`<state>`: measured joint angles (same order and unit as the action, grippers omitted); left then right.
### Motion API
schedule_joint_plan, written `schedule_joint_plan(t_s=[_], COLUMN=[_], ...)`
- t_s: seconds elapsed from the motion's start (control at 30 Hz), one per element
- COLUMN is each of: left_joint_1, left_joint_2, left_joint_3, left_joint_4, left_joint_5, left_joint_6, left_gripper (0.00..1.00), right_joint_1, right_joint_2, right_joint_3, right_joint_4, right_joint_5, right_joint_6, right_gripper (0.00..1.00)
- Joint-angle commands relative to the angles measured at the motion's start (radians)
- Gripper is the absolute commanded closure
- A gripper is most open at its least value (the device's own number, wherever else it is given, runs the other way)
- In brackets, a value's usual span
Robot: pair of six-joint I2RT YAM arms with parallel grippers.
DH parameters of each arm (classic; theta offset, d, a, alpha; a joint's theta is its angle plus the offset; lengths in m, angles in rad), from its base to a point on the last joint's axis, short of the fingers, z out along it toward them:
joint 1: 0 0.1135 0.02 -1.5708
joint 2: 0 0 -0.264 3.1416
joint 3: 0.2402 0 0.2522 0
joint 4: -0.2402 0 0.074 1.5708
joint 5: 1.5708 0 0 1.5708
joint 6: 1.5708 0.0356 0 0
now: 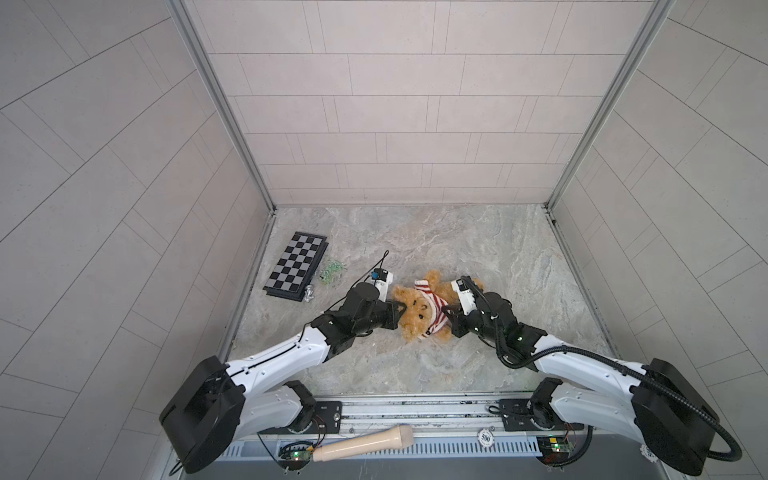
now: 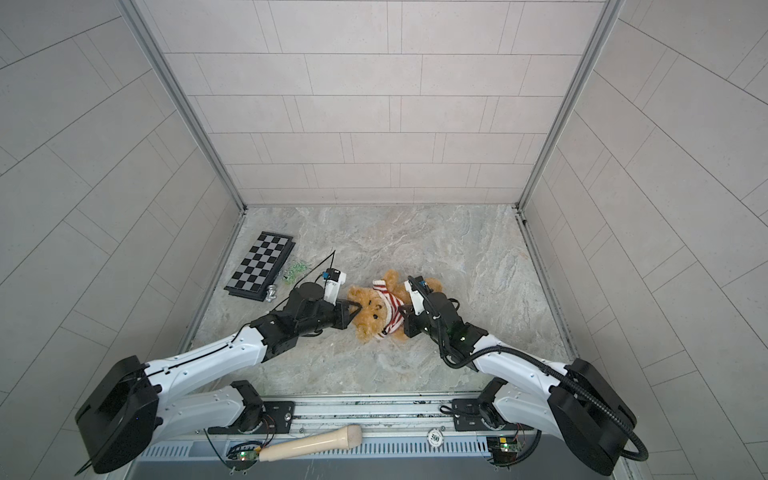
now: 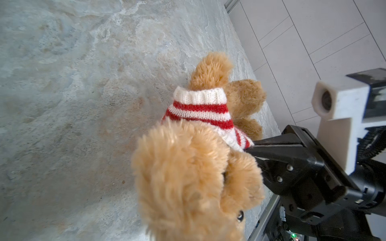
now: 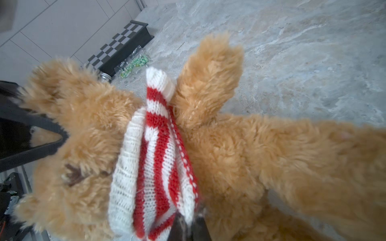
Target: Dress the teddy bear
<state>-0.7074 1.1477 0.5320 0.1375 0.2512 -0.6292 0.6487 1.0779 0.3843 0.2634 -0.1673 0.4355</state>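
Observation:
The teddy bear (image 1: 412, 309) (image 2: 368, 311) lies on the marble table in both top views, its head towards the left. A red-and-white striped sweater (image 1: 434, 311) (image 4: 154, 156) is bunched around its neck and upper chest, and one bare arm (image 4: 208, 83) sticks up beside the sleeve. My left gripper (image 1: 400, 311) (image 4: 63, 135) is shut on the fur of the bear's head; in the left wrist view the head (image 3: 188, 177) hides the jaws. My right gripper (image 1: 446, 309) (image 4: 188, 227) is shut on the sweater's lower edge, as the left wrist view also shows at the right gripper (image 3: 250, 147).
A folded chessboard (image 1: 297, 266) lies at the back left, with green bits (image 1: 330, 274) and a silver piece (image 1: 308, 294) beside it. A beige handle (image 1: 361, 444) and a poker chip (image 1: 484, 436) rest on the front rail. Tiled walls close in three sides.

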Motion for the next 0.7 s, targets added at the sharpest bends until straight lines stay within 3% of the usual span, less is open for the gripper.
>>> schedule_joint_plan(t_s=[0.0, 0.17, 0.4, 0.67], left_joint_1=[0.034, 0.037, 0.033, -0.063], left_joint_2=[-0.011, 0.004, 0.021, -0.123], left_joint_3=[-0.025, -0.036, -0.030, -0.043], left_joint_4=[-0.052, -0.025, 0.053, -0.059], left_joint_5=[-0.009, -0.007, 0.064, -0.002], left_joint_6=[-0.003, -0.022, -0.046, 0.002], left_gripper=[1.00, 1.00, 1.00, 0.46], right_joint_1=[-0.052, -0.070, -0.069, -0.058], right_joint_2=[-0.016, 0.004, 0.080, 0.083], right_joint_3=[-0.035, -0.036, -0.001, 0.008], right_joint_4=[-0.059, -0.056, 0.001, 0.036], right_joint_5=[0.086, 0.088, -0.010, -0.035], right_joint_6=[0.026, 0.034, 0.035, 0.051], right_gripper=[1.00, 1.00, 1.00, 0.99])
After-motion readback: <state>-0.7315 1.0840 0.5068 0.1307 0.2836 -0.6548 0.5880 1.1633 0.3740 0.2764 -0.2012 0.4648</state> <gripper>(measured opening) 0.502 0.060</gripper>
